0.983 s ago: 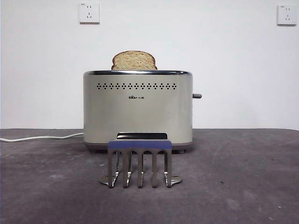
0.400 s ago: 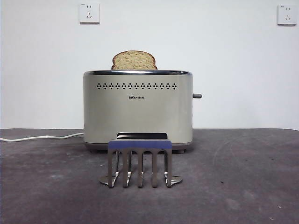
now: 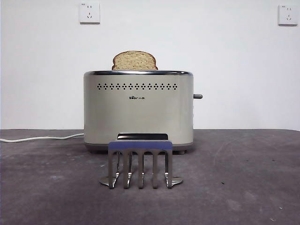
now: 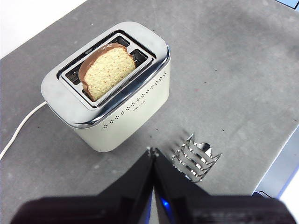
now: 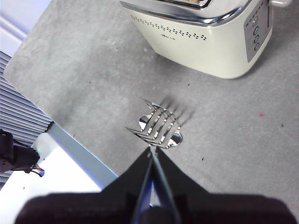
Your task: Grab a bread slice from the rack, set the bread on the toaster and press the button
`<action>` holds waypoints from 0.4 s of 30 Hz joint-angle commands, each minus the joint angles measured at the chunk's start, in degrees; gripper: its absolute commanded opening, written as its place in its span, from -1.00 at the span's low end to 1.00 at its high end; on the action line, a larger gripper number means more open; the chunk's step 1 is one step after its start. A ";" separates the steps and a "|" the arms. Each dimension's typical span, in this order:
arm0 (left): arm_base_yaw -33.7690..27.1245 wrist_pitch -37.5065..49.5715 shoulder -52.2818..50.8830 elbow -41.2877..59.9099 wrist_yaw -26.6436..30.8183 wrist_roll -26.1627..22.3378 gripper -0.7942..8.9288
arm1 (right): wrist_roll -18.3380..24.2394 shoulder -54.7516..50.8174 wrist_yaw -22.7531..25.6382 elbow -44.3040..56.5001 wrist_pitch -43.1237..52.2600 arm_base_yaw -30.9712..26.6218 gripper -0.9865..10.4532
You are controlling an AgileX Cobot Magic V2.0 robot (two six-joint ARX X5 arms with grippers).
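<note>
The slice of bread (image 3: pixel 134 61) stands upright in a slot of the cream-silver toaster (image 3: pixel 138 110), its domed top above the chrome rim; the left wrist view shows the bread (image 4: pixel 108 71) in the slot too. The button (image 3: pixel 198 96) sticks out high on the toaster's right side. In front of the toaster stands the metal rack (image 3: pixel 139 161), with no bread in it. My left gripper (image 4: pixel 152 151) hangs shut high above the table, short of toaster and rack (image 4: pixel 196 161). My right gripper (image 5: pixel 151 150) is shut high up, short of the rack (image 5: pixel 156 126), holding nothing.
A white cord (image 3: pixel 40 138) runs left from the toaster across the dark grey table (image 3: pixel 243 178). Two wall sockets (image 3: pixel 89 12) sit on the white wall behind. In the right wrist view the table's edge (image 5: pixel 70 140) lies close beside the rack.
</note>
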State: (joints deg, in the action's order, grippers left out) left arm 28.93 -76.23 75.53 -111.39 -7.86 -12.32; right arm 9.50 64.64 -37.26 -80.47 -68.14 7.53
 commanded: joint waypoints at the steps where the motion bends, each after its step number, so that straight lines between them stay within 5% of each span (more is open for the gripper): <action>1: -0.04 0.31 0.02 0.35 0.13 0.35 -0.84 | 0.48 0.07 0.13 0.26 0.09 0.04 -0.83; 7: -1.01 2.29 -0.92 0.35 0.28 -1.01 -0.84 | 0.48 0.07 0.13 0.26 0.09 0.04 -0.83; 12: -6.67 16.37 -5.86 2.40 -6.25 -3.87 -0.84 | 0.48 0.07 0.13 0.26 0.09 0.04 -0.83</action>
State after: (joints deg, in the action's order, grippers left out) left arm 23.29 -62.65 71.55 -109.73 -12.27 -13.96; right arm 9.50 64.64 -37.26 -80.47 -68.12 7.53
